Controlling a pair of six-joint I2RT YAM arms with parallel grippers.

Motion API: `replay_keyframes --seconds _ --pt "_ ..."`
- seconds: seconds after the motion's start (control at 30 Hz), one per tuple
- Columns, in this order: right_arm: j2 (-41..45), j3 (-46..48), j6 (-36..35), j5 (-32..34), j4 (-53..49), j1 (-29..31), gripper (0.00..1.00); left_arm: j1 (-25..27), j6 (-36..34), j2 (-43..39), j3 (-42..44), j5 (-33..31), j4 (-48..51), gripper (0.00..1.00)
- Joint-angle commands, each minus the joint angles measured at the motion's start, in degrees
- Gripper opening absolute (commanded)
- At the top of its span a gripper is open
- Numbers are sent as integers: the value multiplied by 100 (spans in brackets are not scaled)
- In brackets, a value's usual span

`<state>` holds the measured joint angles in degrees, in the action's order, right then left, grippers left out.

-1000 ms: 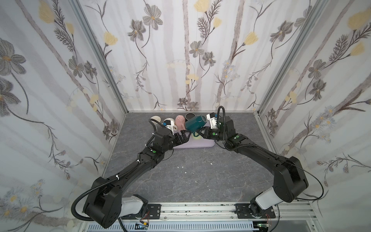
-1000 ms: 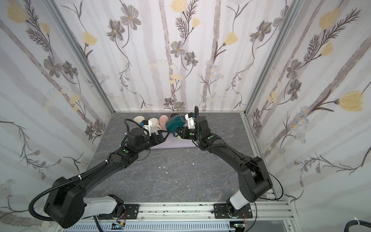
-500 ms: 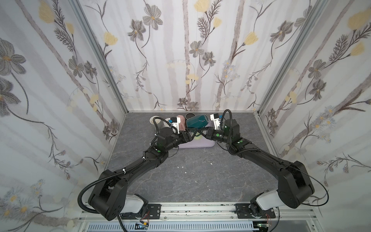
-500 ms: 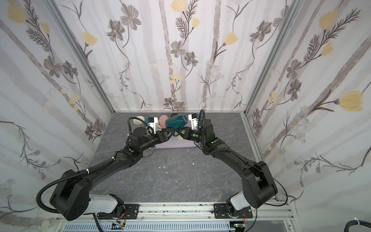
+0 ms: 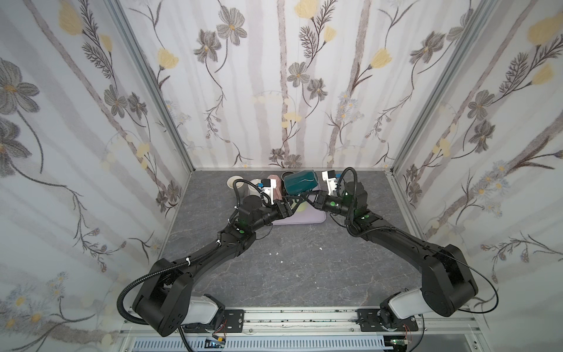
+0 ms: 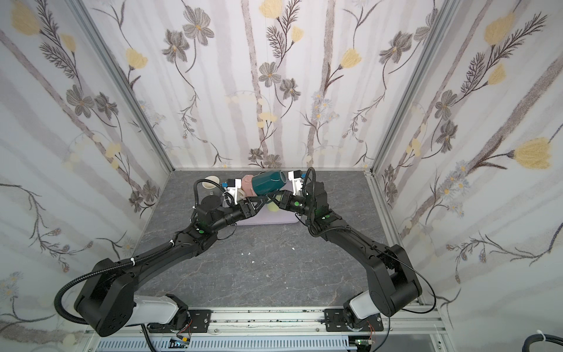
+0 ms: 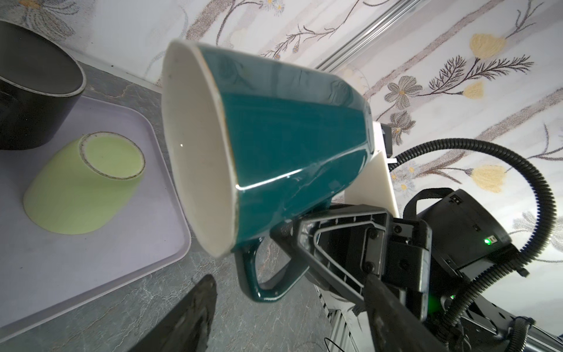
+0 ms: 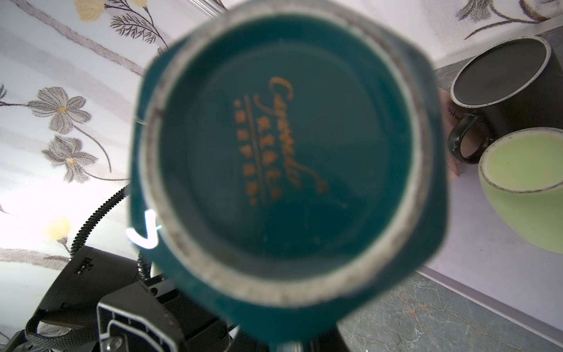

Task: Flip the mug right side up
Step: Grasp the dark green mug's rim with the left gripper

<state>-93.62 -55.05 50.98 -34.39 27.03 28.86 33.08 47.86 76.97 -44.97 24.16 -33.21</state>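
The teal mug (image 5: 300,186) (image 6: 268,183) hangs on its side above the tray. Its white inside faces my left arm (image 7: 289,146), its base faces the right wrist camera (image 8: 283,158), and its handle (image 7: 268,289) points down. My right gripper (image 5: 308,195) (image 6: 273,195) (image 7: 289,236) is shut on the handle where it meets the mug's body. My left gripper (image 5: 293,203) (image 6: 258,203) (image 7: 289,286) is open just below the mug. Its two fingers stand on either side of the handle and do not touch it.
The lavender tray (image 5: 313,218) (image 7: 91,259) lies under both grippers, with a green cup (image 7: 85,186) (image 8: 524,183) upside down on it. A black mug (image 7: 33,88) (image 8: 502,70) stands upright behind. A pink mug (image 5: 275,187) and a white cup (image 5: 234,182) stand near the back wall.
My left gripper has moved right, in under the mug, and its jaws have narrowed. The right gripper still holds the mug in nearly the same place.
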Motion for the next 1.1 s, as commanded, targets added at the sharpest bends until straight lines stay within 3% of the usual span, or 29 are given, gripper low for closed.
replay_keyframes --seconds 0.0,0.5,0.7,1.07 --pt "33 -19 98 -143 945 -3 4 23 7 -123 68 2 -205 76" --pt "178 221 376 -260 1387 5 5 25 195 290 -113 114 -802 60" --pt "169 266 438 -299 1491 3 5 26 296 507 -215 160 -980 50" --pt "151 284 545 -328 1608 14 5 23 485 722 -324 203 -1273 46"
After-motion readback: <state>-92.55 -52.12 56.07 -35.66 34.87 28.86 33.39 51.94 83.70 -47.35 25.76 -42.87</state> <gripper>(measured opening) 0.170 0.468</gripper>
